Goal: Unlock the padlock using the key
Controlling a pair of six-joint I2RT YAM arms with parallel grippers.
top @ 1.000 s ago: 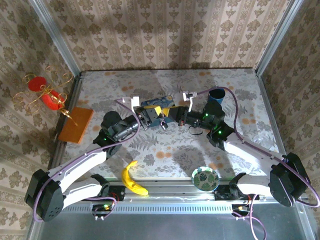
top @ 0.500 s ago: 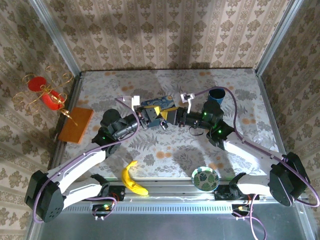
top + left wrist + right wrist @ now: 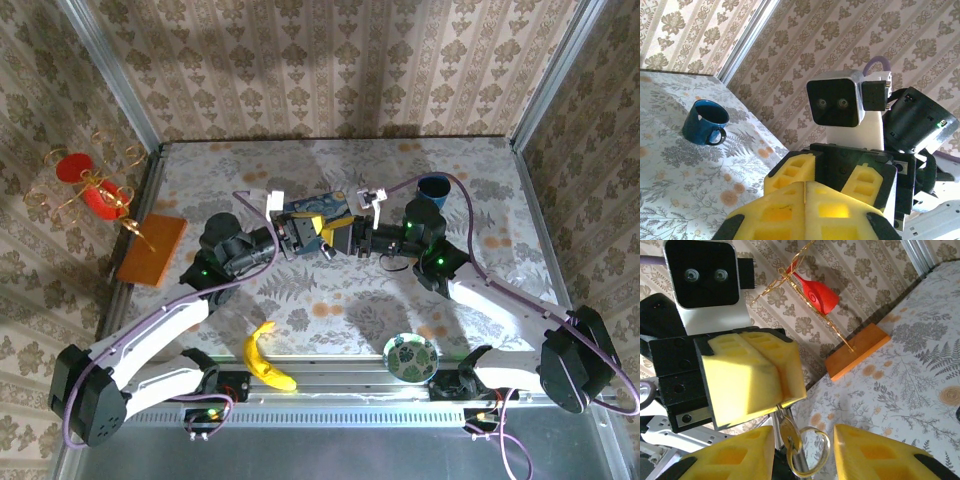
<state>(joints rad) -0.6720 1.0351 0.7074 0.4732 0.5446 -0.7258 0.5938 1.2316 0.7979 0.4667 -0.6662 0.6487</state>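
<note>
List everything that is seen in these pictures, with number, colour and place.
table: one, pale floral top.
mug: one, dark blue, far right of the table.
tin: one, blue with yellow paint, middle of the table.
banana: one, yellow, near edge, left of centre.
dish: one, green leaf pattern, near edge, right of the banana.
wooden block: one, orange-brown, left edge of the table.
wire stand: one, gold with red pieces, standing on the wooden block.
key: one, brass, on a ring, hanging from the left gripper.
left gripper: one, yellow pads, shut on the key.
right gripper: one, yellow pads, open, a finger each side of the key.
</note>
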